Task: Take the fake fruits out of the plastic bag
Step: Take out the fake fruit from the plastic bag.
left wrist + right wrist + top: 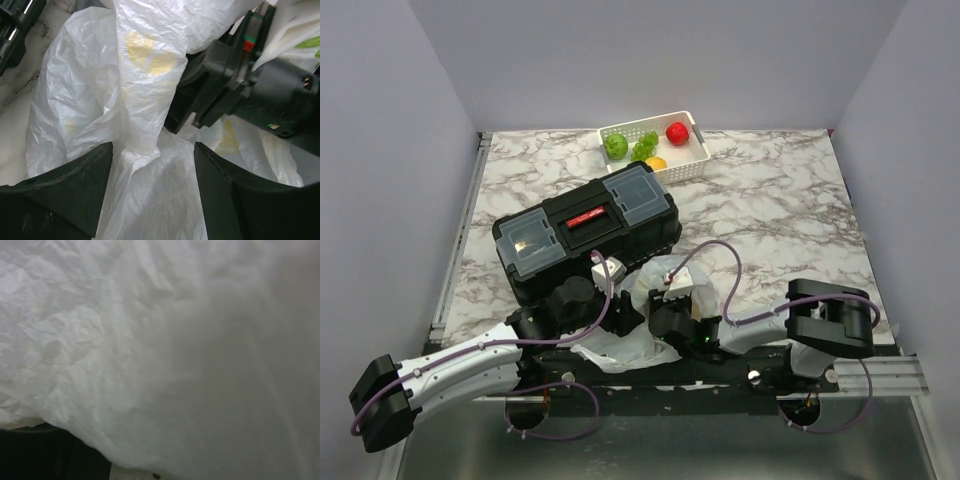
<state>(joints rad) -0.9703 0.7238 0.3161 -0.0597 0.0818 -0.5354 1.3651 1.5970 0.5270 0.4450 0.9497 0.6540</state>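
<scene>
The plastic bag (632, 347) lies crumpled at the near table edge between my two arms. In the left wrist view the thin white plastic bag (100, 100) fills the frame, and yellowish patches (145, 52) show through the film. My left gripper (152, 147) stands open, its black fingers (75, 185) wide apart with loose bag film between them. The right gripper's black body (235, 85) pushes into the bag from the right, its fingertips hidden. White film (150, 340) covers most of the right wrist view. Several fake fruits, among them a green one (615, 145) and a red one (677, 132), lie in a basket.
A black toolbox (588, 228) stands just behind the bag and both wrists. The white perforated basket (692, 168) sits at the back of the marble table. Purple cables (715, 262) loop over the right arm.
</scene>
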